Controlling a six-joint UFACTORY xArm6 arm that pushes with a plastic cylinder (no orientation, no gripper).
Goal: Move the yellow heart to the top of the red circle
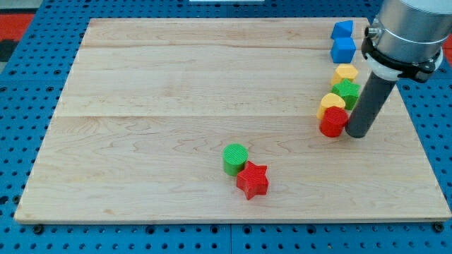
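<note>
Nearest, a red star (253, 180) touches a green cylinder (235, 158) on the counter (141, 141). Rightward, the yellow heart (330, 104) sits touching the red circle (334, 121), just above it. My tip (357, 134), bearing no gripper, rests just right of the red circle

Single camera view, raised, looking obliquely down from wooden board's (212, 106) 6 o'clock edge toward 12 o'clock. Mid range: whole board in frame, blue pegboard (21, 106) around it. Arm (406, 32) enters at 2 o'clock. No second view.
</note>
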